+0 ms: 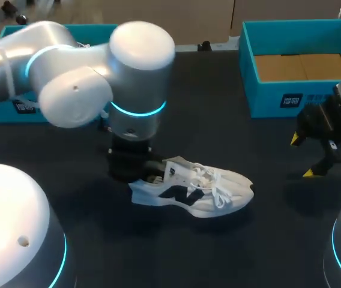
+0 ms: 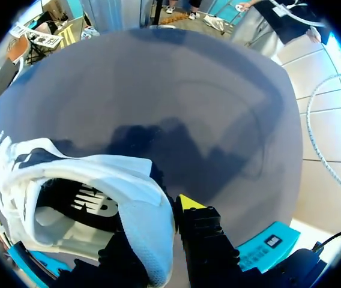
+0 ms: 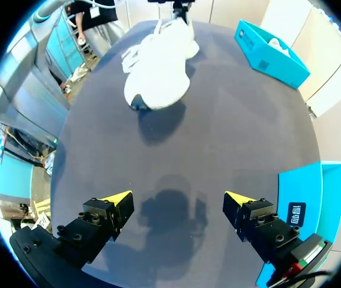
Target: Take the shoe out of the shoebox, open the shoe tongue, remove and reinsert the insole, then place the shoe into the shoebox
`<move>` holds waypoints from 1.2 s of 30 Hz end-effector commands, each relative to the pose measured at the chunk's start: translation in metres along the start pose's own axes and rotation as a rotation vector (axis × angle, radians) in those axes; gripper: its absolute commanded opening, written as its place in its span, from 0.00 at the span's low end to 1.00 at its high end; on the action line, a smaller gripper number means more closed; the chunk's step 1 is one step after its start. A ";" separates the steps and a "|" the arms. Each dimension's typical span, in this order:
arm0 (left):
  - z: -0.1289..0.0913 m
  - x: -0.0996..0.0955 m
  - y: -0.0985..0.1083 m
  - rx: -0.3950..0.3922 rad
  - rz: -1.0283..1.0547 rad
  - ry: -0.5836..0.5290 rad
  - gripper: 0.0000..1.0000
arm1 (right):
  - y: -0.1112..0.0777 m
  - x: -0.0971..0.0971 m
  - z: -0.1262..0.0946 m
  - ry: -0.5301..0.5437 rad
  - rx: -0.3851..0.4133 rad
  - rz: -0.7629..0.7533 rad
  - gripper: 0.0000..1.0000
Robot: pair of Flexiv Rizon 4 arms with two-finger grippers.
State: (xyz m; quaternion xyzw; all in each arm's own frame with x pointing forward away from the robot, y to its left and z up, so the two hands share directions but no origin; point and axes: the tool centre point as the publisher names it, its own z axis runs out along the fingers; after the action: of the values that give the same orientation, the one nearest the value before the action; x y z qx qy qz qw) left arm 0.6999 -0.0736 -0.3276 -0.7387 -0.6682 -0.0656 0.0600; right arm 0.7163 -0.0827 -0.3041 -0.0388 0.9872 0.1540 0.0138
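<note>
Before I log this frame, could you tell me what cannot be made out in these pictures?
Head view: the left arm hides the shoe's heel and most of the left box, contents included.
Left wrist view: the shoe's toe is cut off by the rim.
Right wrist view: the shoe's inside faces away, unseen.

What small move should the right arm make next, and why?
Probably bring the open right fingers toward the tongue of the shoe. The left fingers seem to pinch the heel collar, holding the shoe above the table, while the right ones hang apart from it.
</note>
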 end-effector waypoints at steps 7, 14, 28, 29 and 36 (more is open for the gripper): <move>0.018 -0.038 0.007 0.034 -0.019 0.048 0.00 | 0.000 0.001 0.000 -0.002 0.002 -0.001 1.00; 0.031 -0.054 0.007 0.004 -0.030 0.009 0.00 | 0.000 0.001 0.000 -0.002 0.002 -0.001 1.00; 0.046 -0.065 0.006 -0.002 -0.040 0.002 0.00 | 0.000 0.001 0.000 -0.002 0.002 -0.001 1.00; 0.046 -0.065 0.006 -0.002 -0.039 -0.001 0.00 | 0.000 0.001 0.000 -0.002 0.002 -0.001 1.00; 0.053 -0.069 0.006 -0.009 -0.049 -0.003 0.00 | 0.000 0.001 0.000 -0.002 0.002 -0.001 1.00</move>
State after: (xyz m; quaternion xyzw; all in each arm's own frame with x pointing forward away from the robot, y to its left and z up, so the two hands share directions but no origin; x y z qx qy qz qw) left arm 0.7013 -0.1313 -0.3878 -0.7224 -0.6858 -0.0677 0.0559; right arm 0.7163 -0.0826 -0.3041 -0.0389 0.9872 0.1540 0.0138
